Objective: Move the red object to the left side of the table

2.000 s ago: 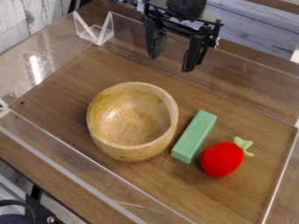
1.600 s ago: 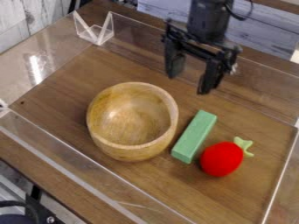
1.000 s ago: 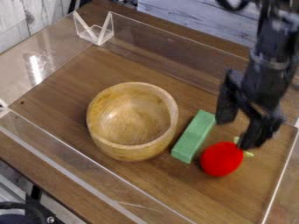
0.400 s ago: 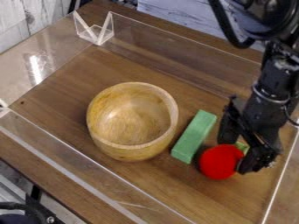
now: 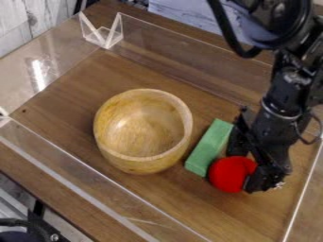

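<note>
Our end effector (image 5: 252, 168) hangs wide open, holding nothing, straddling the red object (image 5: 231, 174) just right of the green block (image 5: 211, 146). Closing off-centre, we could squirt the fruit away or snag the block.

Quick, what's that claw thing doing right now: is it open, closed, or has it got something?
End effector: open, its fingers straddling the red object beside the green block; not yet closed on it.
</note>
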Controlling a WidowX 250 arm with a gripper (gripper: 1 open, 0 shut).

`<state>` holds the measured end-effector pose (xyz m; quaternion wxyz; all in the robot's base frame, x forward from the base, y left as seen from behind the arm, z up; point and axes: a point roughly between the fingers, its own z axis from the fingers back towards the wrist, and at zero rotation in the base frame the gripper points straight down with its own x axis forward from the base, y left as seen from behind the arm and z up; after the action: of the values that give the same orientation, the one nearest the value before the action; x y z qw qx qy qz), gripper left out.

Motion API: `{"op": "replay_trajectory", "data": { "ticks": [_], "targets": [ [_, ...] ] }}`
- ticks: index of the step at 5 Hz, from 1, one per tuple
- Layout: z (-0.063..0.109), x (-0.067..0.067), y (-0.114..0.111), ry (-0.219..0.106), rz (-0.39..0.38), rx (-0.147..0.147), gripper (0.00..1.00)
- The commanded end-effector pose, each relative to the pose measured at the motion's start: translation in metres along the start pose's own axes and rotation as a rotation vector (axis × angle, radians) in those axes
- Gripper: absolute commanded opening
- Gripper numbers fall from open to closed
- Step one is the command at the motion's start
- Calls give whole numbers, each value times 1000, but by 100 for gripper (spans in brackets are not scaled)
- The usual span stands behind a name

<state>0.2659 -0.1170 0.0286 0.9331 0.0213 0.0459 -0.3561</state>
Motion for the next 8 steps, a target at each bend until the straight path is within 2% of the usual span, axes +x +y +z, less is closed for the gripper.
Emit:
{"op": "replay_trajectory", "data": {
  "ticks": [1, 2, 5, 7, 8],
  "targets": [
    [21, -1, 2, -97, 48, 30, 100],
    [19, -4, 1, -124, 96, 40, 100],
    [34, 5, -12, -174, -53, 80, 100],
    [20, 8, -25, -193, -86, 77, 100],
    [18, 7, -16, -195, -35, 74, 100]
  ]
}}
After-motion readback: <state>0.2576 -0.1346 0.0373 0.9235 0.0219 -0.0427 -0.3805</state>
